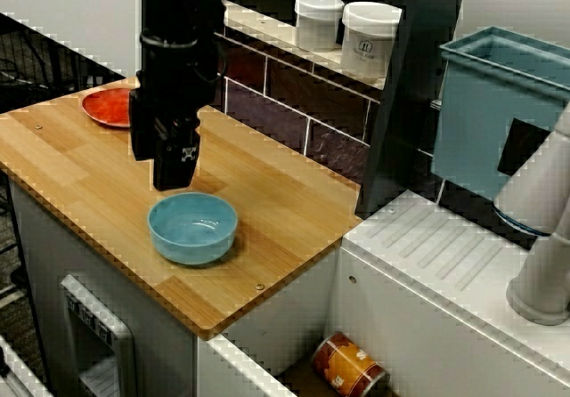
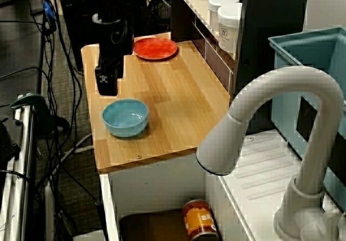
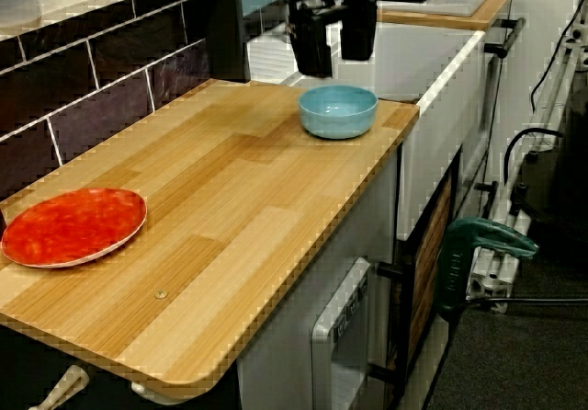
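Jaws stand apart with nothing between them, as the view along the bench shows most plainly. The gripper (image 3: 335, 56) hangs over the bench (image 1: 267, 201), clear of the wood.

In the view from the sink side, the nearest thing is a can (image 1: 348, 367) lying on its side in the open compartment below the bench's sink-end edge. Next comes the blue bowl (image 1: 192, 228), upright and empty, near the bench's front corner at the sink end. The gripper's black fingers (image 1: 174, 170) hang just beside the bowl's rim, on the side toward the far end, apart from it and not touching. Farther along, a red plate (image 1: 109, 106) lies flat at the far corner by the tiled wall, well apart from the bowl. Two white lidded jars (image 1: 318, 21) stand side by side on the ledge above the tiles.

Judged from how things lie, the handling of the bowl is at its very start. The gripper is brought close, but no grip is made and the bowl sits unlifted on the wood. Closing on it is not yet done.
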Tool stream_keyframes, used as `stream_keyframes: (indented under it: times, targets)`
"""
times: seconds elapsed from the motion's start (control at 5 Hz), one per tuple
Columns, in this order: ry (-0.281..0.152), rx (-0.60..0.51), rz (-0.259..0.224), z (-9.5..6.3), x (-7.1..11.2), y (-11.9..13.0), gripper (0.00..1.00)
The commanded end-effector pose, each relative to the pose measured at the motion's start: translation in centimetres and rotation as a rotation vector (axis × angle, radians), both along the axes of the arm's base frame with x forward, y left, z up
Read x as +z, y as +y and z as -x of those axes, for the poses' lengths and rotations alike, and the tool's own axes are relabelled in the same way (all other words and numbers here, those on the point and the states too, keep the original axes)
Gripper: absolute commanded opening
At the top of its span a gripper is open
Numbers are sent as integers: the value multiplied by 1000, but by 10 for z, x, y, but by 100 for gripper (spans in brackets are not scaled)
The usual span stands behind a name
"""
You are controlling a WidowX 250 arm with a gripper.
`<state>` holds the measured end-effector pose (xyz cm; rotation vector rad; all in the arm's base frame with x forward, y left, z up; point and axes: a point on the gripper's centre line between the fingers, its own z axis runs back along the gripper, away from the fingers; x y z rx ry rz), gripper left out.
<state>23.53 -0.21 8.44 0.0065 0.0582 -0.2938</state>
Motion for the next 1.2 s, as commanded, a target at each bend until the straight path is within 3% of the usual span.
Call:
stream_keyframes:
  times: [0.0,0.4,1.0]
  targets:
    - [-148,167,43,-19,-27,12,100]
    - [-149,210,60,-22,-40,11,100]
    - [-131,193,35,-14,-43,15,100]
